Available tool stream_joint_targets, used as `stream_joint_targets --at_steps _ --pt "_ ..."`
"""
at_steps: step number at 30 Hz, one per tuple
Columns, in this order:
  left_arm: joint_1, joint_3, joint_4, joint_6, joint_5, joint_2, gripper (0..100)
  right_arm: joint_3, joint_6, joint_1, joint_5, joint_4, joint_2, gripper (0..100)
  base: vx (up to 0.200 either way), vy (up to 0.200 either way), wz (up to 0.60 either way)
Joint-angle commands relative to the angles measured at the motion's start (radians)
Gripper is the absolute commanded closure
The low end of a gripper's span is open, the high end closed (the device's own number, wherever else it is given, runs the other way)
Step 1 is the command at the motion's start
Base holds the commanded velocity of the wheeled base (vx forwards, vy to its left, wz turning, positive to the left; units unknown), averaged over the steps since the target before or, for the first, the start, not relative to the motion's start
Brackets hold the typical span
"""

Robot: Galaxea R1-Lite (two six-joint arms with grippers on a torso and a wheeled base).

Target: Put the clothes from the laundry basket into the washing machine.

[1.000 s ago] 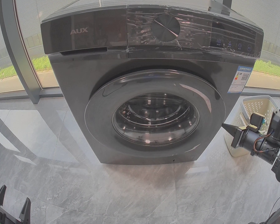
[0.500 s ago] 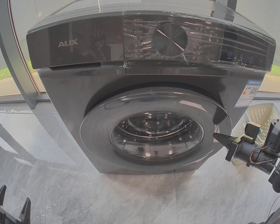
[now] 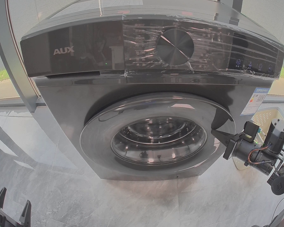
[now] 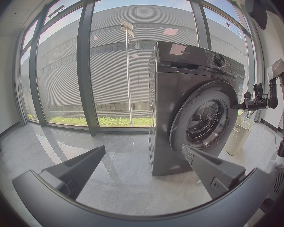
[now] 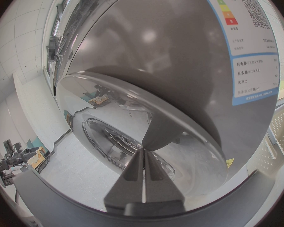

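Note:
The dark grey washing machine [image 3: 148, 79] stands in front of me with its round door [image 3: 157, 136] closed. My right gripper [image 3: 215, 133] is shut, and its tip sits at the door's right rim [image 5: 180, 123], touching or nearly touching it. The white laundry basket [image 3: 268, 117] stands on the floor to the right of the machine, partly behind my right arm; its contents are hidden. My left gripper [image 3: 12, 202] hangs open low at the left, far from the machine, with nothing between its fingers [image 4: 217, 171].
Grey tiled floor [image 3: 85, 189] spreads in front and to the left of the machine. Tall windows and a dark pillar [image 3: 15, 63] stand behind it. The basket [image 4: 238, 136] sits close to the machine's right side.
The camera has moved closer to the machine, which looms larger. My right gripper has moved left to the door's right rim. The left gripper has moved along with the camera.

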Motion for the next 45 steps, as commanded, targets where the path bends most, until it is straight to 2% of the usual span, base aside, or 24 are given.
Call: stream_joint_targets --at_steps 1,3,6,11,12,19,21,22,24,26,28,29,32,33,34,38,41,45 --pt "0.000 0.017 -0.001 -0.001 0.001 -0.015 0 0.018 0.001 0.011 -0.017 -0.016 -0.010 100 0.000 0.000 0.00" --pt "0.000 0.017 -0.001 -0.002 0.001 -0.015 0 0.043 -0.002 0.018 -0.010 -0.016 -0.028 100 0.000 0.000 0.00" --pt "0.000 0.017 -0.001 -0.002 0.001 -0.015 0 0.129 -0.003 0.086 0.000 -0.005 -0.108 100 0.000 0.000 0.00" --pt "0.000 0.017 -0.001 -0.002 0.001 -0.015 0 0.258 -0.012 0.152 0.023 -0.003 -0.217 100 0.000 0.000 0.00" --pt "0.000 0.017 -0.001 -0.001 0.001 -0.015 0 0.279 -0.012 0.164 0.025 -0.003 -0.247 0 0.000 0.000 0.00" --pt "0.000 0.017 -0.001 -0.001 0.003 -0.015 0 0.284 -0.012 0.175 0.031 0.081 -0.388 0 0.000 0.000 0.00" --pt "0.000 0.017 -0.001 -0.001 0.003 -0.015 0 0.284 -0.020 0.175 0.028 0.164 -0.461 0 0.000 0.000 0.00" --pt "0.000 0.017 -0.001 -0.001 0.003 -0.015 0 0.284 -0.020 0.175 0.028 0.164 -0.461 0 0.000 0.000 0.00" --pt "0.000 0.017 -0.002 -0.004 0.001 -0.015 0 0.284 -0.066 0.152 0.028 0.234 -0.550 0 0.000 0.000 0.00" --pt "0.000 0.017 -0.002 -0.004 0.001 -0.015 0 0.284 -0.149 0.090 0.031 0.284 -0.660 0 0.000 0.000 0.00" --pt "0.000 0.017 -0.002 -0.004 0.001 -0.015 0 0.284 -0.172 0.057 0.032 0.314 -0.723 0 0.000 0.000 0.00" --pt "0.000 0.017 -0.001 -0.004 0.001 -0.015 0 0.284 -0.181 0.018 0.031 0.402 -0.813 0 0.000 0.000 0.00" --pt "0.000 0.017 -0.001 -0.004 0.000 -0.015 0 0.284 -0.189 -0.037 0.026 0.606 -0.990 0 0.000 0.000 0.00" --pt "0.000 0.017 -0.002 -0.004 0.000 -0.015 0 0.284 -0.190 -0.045 0.028 0.623 -1.011 0 0.000 0.000 0.00" --pt "0.000 0.017 -0.002 -0.004 0.000 -0.015 0 0.284 -0.206 -0.081 0.028 0.728 -1.146 0 0.000 0.000 0.00" --pt "0.000 0.017 -0.001 -0.002 0.000 -0.015 0 0.235 -0.227 -0.143 0.026 0.991 -1.410 0 0.000 0.000 0.00" --pt "0.000 0.017 -0.001 -0.002 0.000 -0.015 0 0.213 -0.227 -0.186 0.028 1.097 -1.519 0 0.000 0.000 0.00" --pt "0.000 0.017 -0.001 -0.002 0.000 -0.015 0 0.227 -0.224 -0.229 0.025 1.150 -1.594 0 0.000 0.000 0.00"
